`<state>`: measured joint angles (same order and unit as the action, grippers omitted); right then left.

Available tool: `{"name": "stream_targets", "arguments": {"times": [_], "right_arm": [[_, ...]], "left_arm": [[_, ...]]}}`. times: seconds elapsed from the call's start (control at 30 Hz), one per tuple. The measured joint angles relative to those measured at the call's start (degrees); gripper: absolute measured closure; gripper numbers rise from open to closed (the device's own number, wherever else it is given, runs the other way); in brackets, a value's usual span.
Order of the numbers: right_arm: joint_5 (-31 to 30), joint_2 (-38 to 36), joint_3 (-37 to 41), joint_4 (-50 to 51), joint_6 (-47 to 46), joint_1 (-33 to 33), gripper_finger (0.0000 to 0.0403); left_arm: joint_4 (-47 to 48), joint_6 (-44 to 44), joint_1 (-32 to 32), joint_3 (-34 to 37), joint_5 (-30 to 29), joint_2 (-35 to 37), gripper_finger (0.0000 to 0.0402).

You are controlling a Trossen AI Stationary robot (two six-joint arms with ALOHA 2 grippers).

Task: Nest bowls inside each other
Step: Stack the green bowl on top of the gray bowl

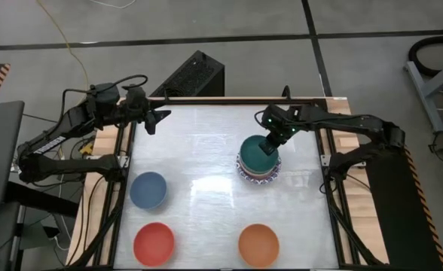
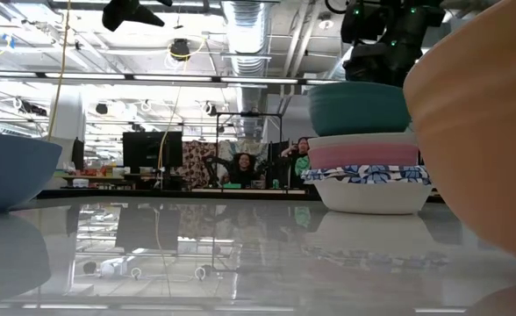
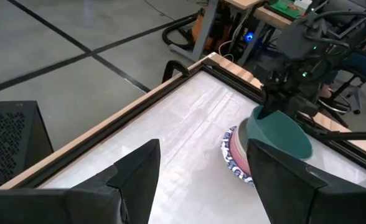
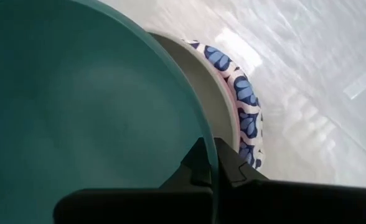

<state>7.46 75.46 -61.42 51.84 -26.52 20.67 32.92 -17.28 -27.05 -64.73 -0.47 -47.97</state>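
Bowls: stack (image 1: 259,172) on glossy white tabletop (image 1: 206,150), right of centre — patterned blue-and-white base, pink, cream; smooth green bowl (image 1: 260,154) above, rim pinched between right gripper (image 1: 271,147) fingers, arm bent inward. Blue (image 1: 148,190), red (image 1: 154,243), orange (image 1: 258,244) bowls separate. Left gripper (image 1: 152,120) fingers wide, empty, at far-left edge.
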Motion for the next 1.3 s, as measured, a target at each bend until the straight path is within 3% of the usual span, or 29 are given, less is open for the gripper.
{"name": "stream_targets", "arguments": {"times": [0.37, 0.57, 1.0, 1.3], "right_arm": [[-0.91, 4.65, -0.01, 0.98, 0.45, -1.57, 0.0399], [-1.37, 5.53, -0.01, 0.84, 0.44, -2.32, 0.0367], [0.08, 4.51, -0.01, 1.15, 1.27, -2.29, 0.0347], [0.93, -0.69, -0.01, 1.14, 1.45, -2.16, 0.0334]], "left_arm": [[0.79, 0.04, 0.01, 0.00, -0.13, 0.00, 0.0172], [0.77, 0.00, 0.00, 0.00, -0.22, 0.00, 0.0172], [1.05, -1.25, 0.00, 0.00, -1.51, 0.00, 0.0172], [1.11, 0.45, 0.01, 0.00, -1.50, 0.00, 0.0172]]}}
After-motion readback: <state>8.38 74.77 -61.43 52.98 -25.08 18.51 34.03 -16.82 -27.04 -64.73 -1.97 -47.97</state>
